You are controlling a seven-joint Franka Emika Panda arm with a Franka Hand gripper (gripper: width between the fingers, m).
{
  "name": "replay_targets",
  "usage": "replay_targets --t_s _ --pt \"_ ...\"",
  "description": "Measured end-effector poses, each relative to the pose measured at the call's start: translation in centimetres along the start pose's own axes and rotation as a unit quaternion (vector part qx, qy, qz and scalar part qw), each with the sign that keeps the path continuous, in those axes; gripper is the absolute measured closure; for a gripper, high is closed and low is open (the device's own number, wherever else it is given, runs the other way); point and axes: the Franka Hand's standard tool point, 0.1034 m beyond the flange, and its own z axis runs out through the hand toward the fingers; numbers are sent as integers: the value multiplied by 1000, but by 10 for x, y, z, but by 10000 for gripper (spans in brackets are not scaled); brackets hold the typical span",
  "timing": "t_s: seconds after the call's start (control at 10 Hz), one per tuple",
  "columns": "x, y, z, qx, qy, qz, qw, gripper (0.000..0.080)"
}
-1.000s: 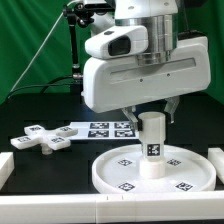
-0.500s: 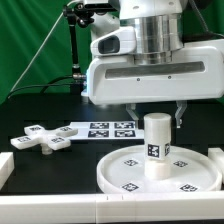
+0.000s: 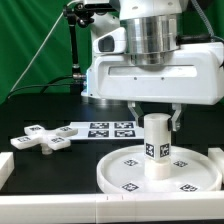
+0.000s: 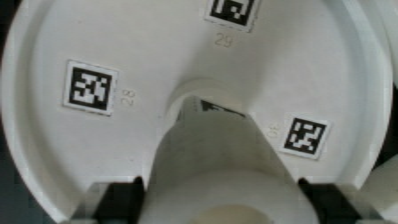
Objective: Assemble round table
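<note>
**Leg clamped upright on the disc's middle**

The white Franka arm (image 3: 150, 70) fills the upper part of the exterior view, hanging over a black table (image 3: 60, 172). Below it lies the large white rimmed round plastic disc (image 3: 118, 172) (image 4: 71, 140), flat on the table toward the exterior view's right, with small black-and-white square tags on its face. The marker board (image 3: 100, 128) lies behind the disc, beside it toward the exterior view's left. Further to that side, well apart from the disc, the white cross-shaped plastic foot (image 3: 40, 139) lies flat. The short thick white cylinder leg (image 3: 156, 152) (image 4: 222, 150) stands upright with its lower end on the middle of the disc and a tag on its side; whether it is seated there cannot be told. The gripper (image 3: 155, 118) (image 4: 217, 198) is closed on the leg near its top, one of its dark fingers (image 4: 118, 197) pressing each side.
</note>
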Motion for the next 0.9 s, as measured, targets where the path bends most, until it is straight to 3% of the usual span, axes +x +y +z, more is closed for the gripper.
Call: replay_targets --t_s 0.3,0.5,0.7,0.9 --pt "0 1 0 7 -7 85 996 392" --pt "-3 -1 1 12 -15 210 978 392" --pt "-4 -2 2 30 -24 343 939 390" --pt "-5 -4 2 32 -29 384 922 390"
